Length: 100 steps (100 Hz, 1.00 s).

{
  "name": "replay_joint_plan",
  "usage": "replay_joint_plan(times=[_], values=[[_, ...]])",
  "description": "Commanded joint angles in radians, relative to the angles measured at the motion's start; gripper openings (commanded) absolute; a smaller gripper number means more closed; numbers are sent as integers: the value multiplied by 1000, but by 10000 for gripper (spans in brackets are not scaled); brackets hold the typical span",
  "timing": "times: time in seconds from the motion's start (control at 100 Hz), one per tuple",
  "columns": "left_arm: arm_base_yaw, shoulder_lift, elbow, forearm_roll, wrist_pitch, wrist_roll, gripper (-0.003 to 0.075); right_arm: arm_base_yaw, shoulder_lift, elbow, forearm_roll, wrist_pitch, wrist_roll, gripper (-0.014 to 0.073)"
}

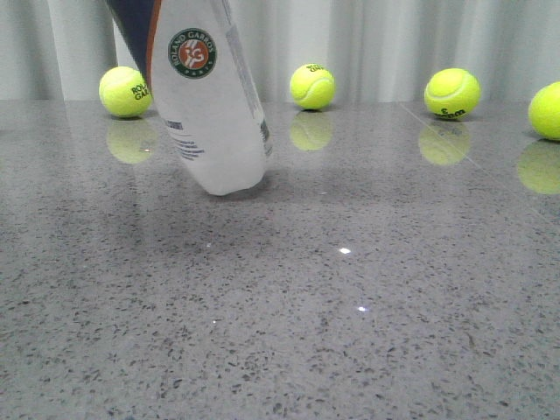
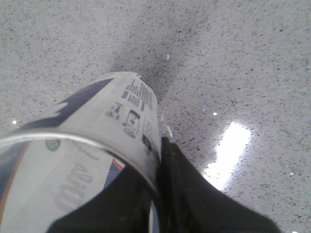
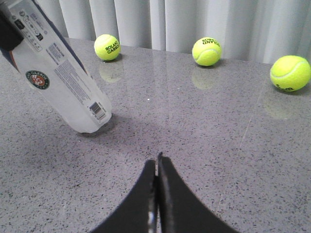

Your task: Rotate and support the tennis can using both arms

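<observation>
Tennis can (image 1: pixel 210 96): clear plastic tube under a white label, navy and orange swoosh running up one side, round green-and-orange Roland Garros badge, blocks of small print and a barcode near the closed end. Tilted, closed rounded end down on the grey speckled table (image 1: pixel 350 306), upper part leaning out of the front view's frame.

Left gripper (image 2: pixel 160 194): black fingers at the can's open end, one inside the silver rim, one on the outer wall, clamped on the tube wall. Can extends away from the fingers down toward the table.

Right gripper (image 3: pixel 157 194): fingers pressed together, holding nothing, well above the table. Can (image 3: pixel 58 73) stands ahead of it and off to one side, well apart, not touching.

Four yellow-green tennis balls (image 1: pixel 312 86) line the far edge of the table before a pale curtain (image 1: pixel 376 44), beyond the can.
</observation>
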Motion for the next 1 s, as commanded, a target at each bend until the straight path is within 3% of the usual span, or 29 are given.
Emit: replay_joint_plan(times=[0.0, 0.15, 0.23, 0.54, 0.99], values=[[-10, -26, -37, 6, 19, -13, -18, -6, 5, -26, 4, -71, 0, -60], [-8, -24, -37, 2, 19, -13, -14, -6, 5, -26, 4, -70, 0, -60], [-8, -19, -39, 2, 19, -13, 26, -6, 5, -26, 4, -70, 0, -60], [-8, 50, -150, -10, 17, -13, 393, -6, 5, -26, 4, -70, 0, -60], [79, 180, -316, -28, 18, -42, 397, -6, 5, -26, 4, -71, 0, -60]])
